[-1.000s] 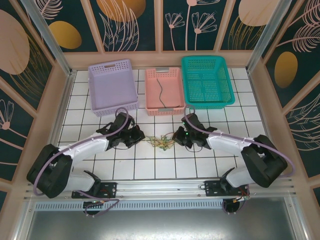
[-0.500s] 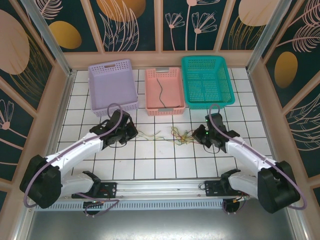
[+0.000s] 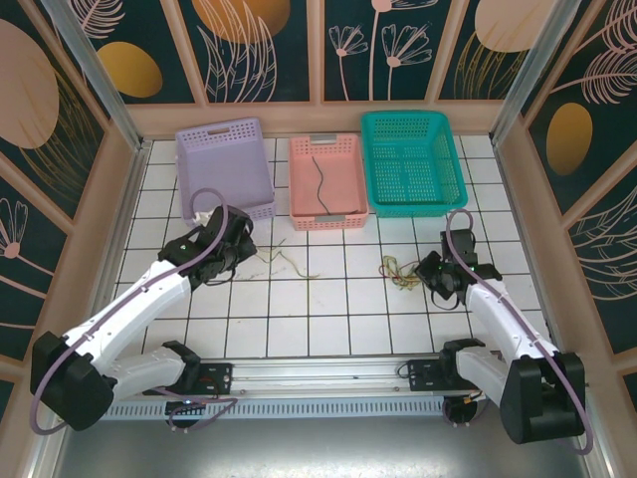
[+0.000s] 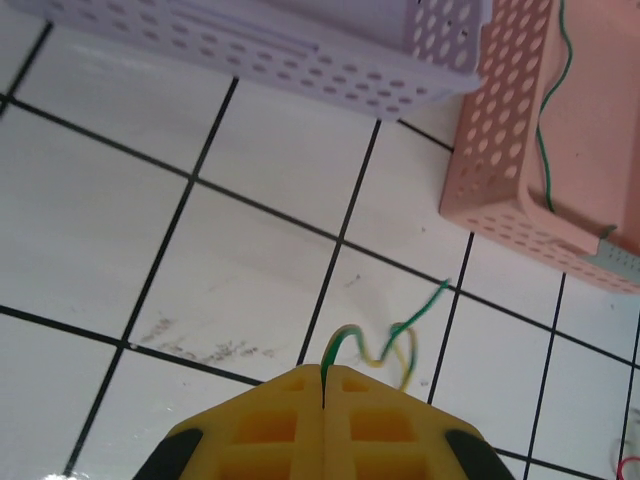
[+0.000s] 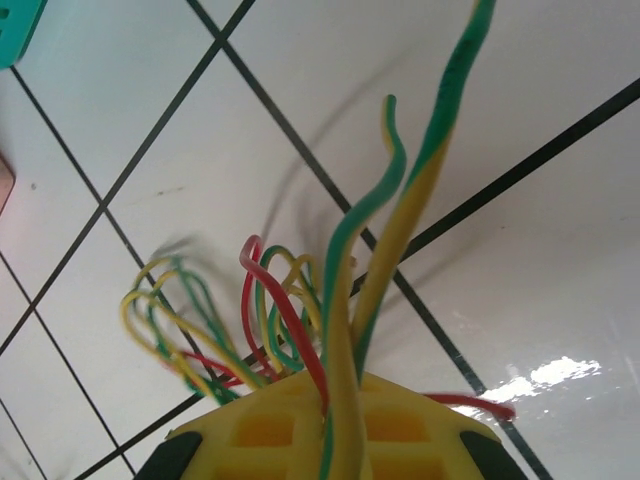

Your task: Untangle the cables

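You've just pulled the cables [image 3: 289,264] into 2 lots: left gripper [image 4: 323,392] clamped on 1 yellow-green wire [image 4: 385,345], right gripper [image 5: 335,410] clamped on the remaining bundle [image 5: 270,300], well apart over the tiles [image 3: 328,309]. I judge 1 cable freed and the bundle still knotted. The wire's long axis runs left-right, its free end pointing toward the bundle.

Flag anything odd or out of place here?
Nothing spilled or damaged. Only oddity: right gripper is shut on a looped clump of yellow-green and red cables, not one strand; left gripper pinches a single cable.
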Controlling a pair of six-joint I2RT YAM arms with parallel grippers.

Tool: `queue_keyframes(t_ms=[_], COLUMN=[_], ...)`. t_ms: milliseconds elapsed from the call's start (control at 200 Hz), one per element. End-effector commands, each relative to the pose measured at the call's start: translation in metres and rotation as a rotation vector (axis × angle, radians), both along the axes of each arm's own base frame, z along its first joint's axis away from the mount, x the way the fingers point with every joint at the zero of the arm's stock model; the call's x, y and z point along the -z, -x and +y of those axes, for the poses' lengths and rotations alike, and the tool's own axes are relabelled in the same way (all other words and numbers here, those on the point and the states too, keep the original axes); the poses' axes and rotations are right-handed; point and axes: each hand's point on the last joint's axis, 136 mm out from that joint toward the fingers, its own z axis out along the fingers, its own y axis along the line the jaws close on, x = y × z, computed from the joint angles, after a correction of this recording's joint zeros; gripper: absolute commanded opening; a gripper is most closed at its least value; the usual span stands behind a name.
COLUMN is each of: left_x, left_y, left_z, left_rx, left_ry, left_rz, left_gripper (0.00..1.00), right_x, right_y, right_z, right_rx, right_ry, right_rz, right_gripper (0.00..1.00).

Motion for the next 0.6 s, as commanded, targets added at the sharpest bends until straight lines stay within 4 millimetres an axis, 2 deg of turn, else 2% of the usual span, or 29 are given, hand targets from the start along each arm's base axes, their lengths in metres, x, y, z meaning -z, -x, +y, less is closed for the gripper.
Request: queue_keyframes(t_ms=[0, 65, 150, 245, 380, 596], left_x=[-0.018, -0.028, -0.038, -0.049, -0.063, -0.073], left_y=[-0.004, -0.007, -0.008, -0.010, -0.014, -0.026], left_z=[-0.009, -0.032, -0.055, -0.071, -0.090, -0.108], left_rx=[0.097, 0.207, 0.322, 0.409, 0.495, 0.565], left_ry=[-0.001, 0.074, 0.137, 0.174, 0.214, 0.230], left_rz=[-0.068, -0.116, -0.158, -0.195, -0.237, -0.287], left_gripper=[0.00, 0.00, 0.00, 0.00, 0.00, 0.00], right_x=[0.000, -0.001, -0.002, -0.014, -0.048, -0.119], right_y=[0.001, -0.003, -0.005, -0.007, -0.014, -0.027], right_z=[-0.002, 0.005, 0.013, 0.017, 0.021, 0.031], right_rx=[-0.001, -0.011, -0.026, -0.041, -0.052, -0.057], right_ry=[0.004, -0.037, -0.079, -0.090, -0.086, -0.093], right_rz=[0.002, -0.007, -0.008, -0.027, -0.091, -0.210], right_gripper=[0.00, 0.00, 0.14, 0.28, 0.42, 0.48])
